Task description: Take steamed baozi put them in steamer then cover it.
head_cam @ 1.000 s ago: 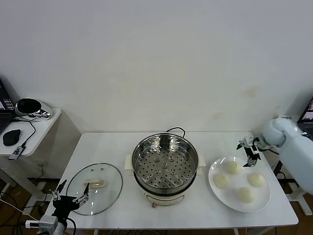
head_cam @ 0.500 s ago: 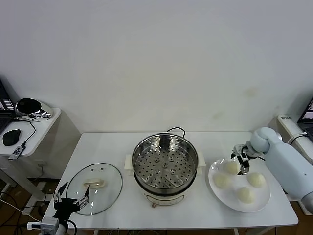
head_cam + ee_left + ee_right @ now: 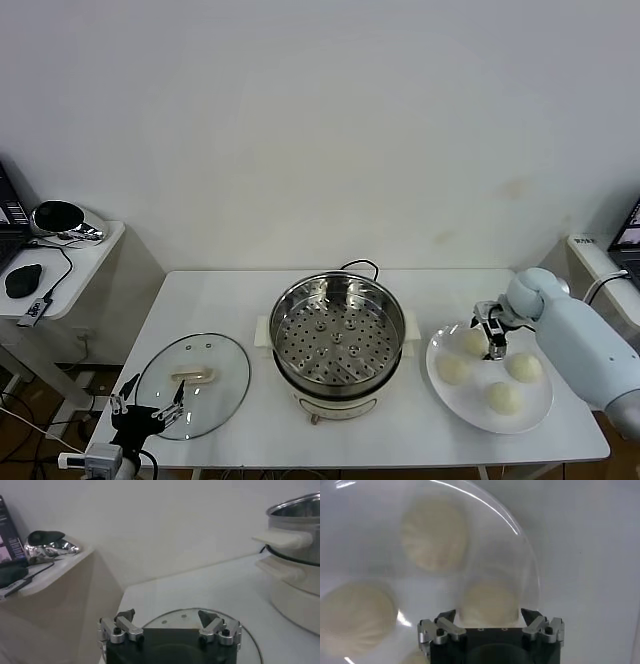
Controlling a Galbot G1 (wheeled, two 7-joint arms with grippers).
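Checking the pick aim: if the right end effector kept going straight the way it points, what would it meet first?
Most likely the bun at the plate's far edge; the right end effector has its open fingers on either side of it. Depth is unclear.

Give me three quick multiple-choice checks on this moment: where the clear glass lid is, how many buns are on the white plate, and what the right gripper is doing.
1. Where is the round clear glass lid?
A. On the steamer
B. Flat on the white table, on the robot's left of the steamer
C. On the plate

2. How many cream-white round buns sit on the flat white plate?
A. Two
B. Four
C. Six

3. What is the right gripper doing?
A. Jaws open around the far-left bun, on the plate
B. Parked off the table
C. Holding a bun over the pot

Answers:
1 B: the lid lies beside the shiny stainless-steel steamer pot, with the open left gripper at its near edge.
2 B: four buns show on the plate.
3 A: the right wrist view shows a finger on each side of that bun.
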